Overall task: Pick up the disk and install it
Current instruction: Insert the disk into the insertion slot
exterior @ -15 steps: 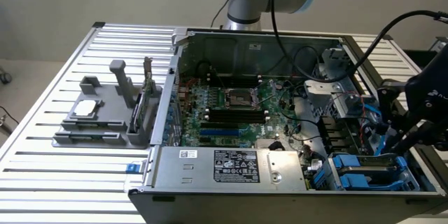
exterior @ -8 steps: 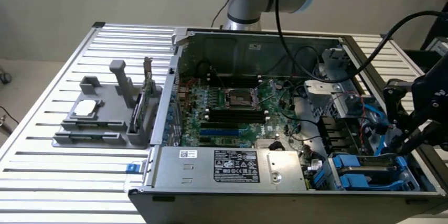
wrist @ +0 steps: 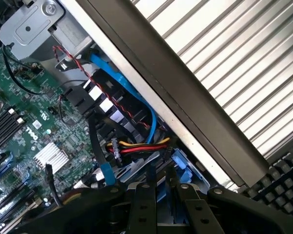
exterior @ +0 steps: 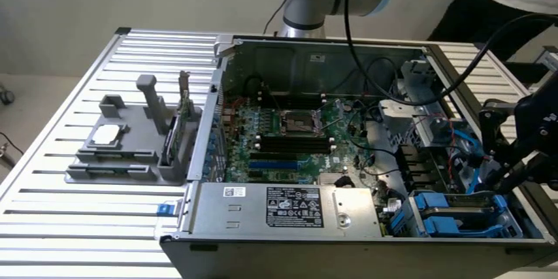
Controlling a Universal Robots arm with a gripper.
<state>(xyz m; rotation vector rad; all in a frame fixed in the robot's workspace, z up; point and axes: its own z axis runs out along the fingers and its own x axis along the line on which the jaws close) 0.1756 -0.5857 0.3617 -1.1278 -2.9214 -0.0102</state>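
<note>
Hanging over the open computer case [exterior: 229,45], the pincer [exterior: 508,180] sits at the case's near corner on the exterior view's right, directly above the drive bay. The disk [exterior: 460,210] stands on edge in that bay in its blue carrier, just below the pincer and slightly toward the exterior view's left of it. It is very close, possibly touching. The disk's long axis looks to run along the case's near edge. Whether the pincer is clenched on the carrier or released cannot be told; the wrist view has blue plastic right under it, but contact is unclear.

Case contents: motherboard [exterior: 288,142] across the floor, grey power-supply box [exterior: 288,207] along the near edge, blue data cable [wrist: 132,92] and red-yellow power leads [wrist: 141,146] beside the bay. On the desk [exterior: 78,227], toward its edge on the exterior view's left, a grey fixture [exterior: 122,158] holds a small square chip [exterior: 106,134] and upright cards [exterior: 185,106] — well apart from the pincer. A keyboard [wrist: 283,183] lies outside the case.
</note>
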